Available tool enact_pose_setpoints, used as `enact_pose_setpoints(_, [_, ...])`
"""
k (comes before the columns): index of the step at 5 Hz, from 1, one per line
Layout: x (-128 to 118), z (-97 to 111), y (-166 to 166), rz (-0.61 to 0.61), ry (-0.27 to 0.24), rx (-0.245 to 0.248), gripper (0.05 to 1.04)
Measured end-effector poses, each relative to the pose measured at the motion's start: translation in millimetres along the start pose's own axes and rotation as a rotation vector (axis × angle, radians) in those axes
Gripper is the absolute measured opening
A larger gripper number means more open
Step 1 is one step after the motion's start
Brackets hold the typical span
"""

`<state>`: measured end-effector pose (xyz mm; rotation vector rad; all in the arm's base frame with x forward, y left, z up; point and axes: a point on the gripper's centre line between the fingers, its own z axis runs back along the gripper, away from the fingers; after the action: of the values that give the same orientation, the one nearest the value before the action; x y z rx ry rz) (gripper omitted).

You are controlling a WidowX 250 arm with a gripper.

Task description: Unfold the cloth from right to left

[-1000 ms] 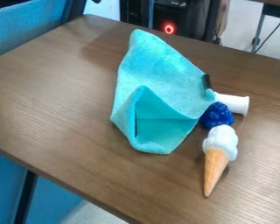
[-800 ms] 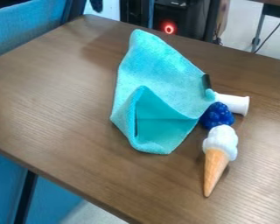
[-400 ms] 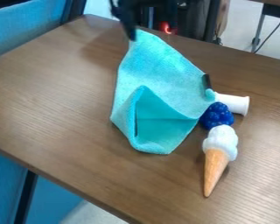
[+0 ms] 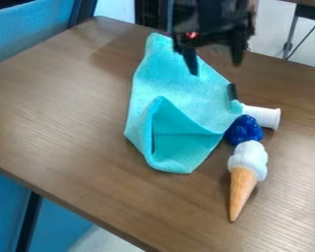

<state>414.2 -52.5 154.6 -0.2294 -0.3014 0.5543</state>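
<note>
Over the tabletop (image 4: 68, 108), a pincer (image 4: 216, 68) spread wide

From where I stand, the black pincer hangs by the far end of the turquoise cloth (image 4: 173, 93), its two fingers well apart. The cloth lies partly folded on the tabletop; along one side sit a white cylinder (image 4: 265, 116), blue berries (image 4: 243, 130) and an ice-cream cone (image 4: 242, 187).

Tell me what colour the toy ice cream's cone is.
The cone is light orange-tan, as the camera view shows best.
</note>
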Motion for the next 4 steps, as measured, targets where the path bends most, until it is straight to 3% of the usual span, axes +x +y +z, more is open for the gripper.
enact_pose_setpoints(1, [-2.4, -20.1, -8.3, 0.048, 0.022, 0.011, 1.0])
enact_pose_setpoints(4, [-1.7, -45.6, -23.0, 0.117, 0.037, 0.044, 1.0])
